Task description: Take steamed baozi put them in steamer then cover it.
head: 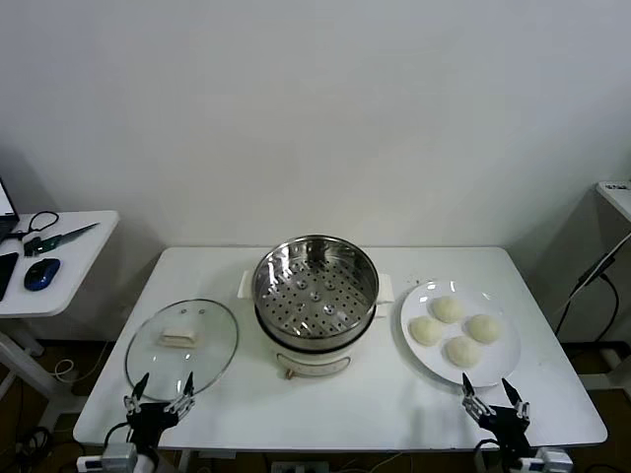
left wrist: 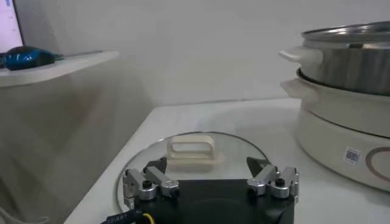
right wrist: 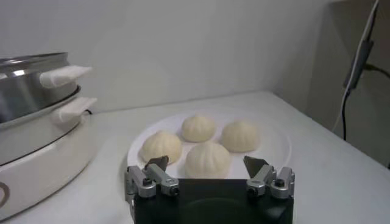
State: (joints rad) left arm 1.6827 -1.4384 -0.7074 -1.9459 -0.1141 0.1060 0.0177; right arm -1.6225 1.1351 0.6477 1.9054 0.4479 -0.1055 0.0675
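Left claw just parked at the front edge, right claw moving toward the plate, both spread.
Four steamed baozi (head: 455,330) on the plate (head: 418,302), 3 o'clock of the steamer (head: 315,286); left claw (head: 158,391), right claw (head: 495,396).

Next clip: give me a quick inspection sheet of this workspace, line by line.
Surface: white table, bare at front.
Job's things: steamer at centre, uncovered and holding nothing; four buns on plate to its right; glass lid flat to its left.
Clutter: nothing seen.
Grippers: left gripper open, near lid; right gripper open, near plate.
Cables: black cable at far right.
Surroundings: side desk with mouse, white wall.
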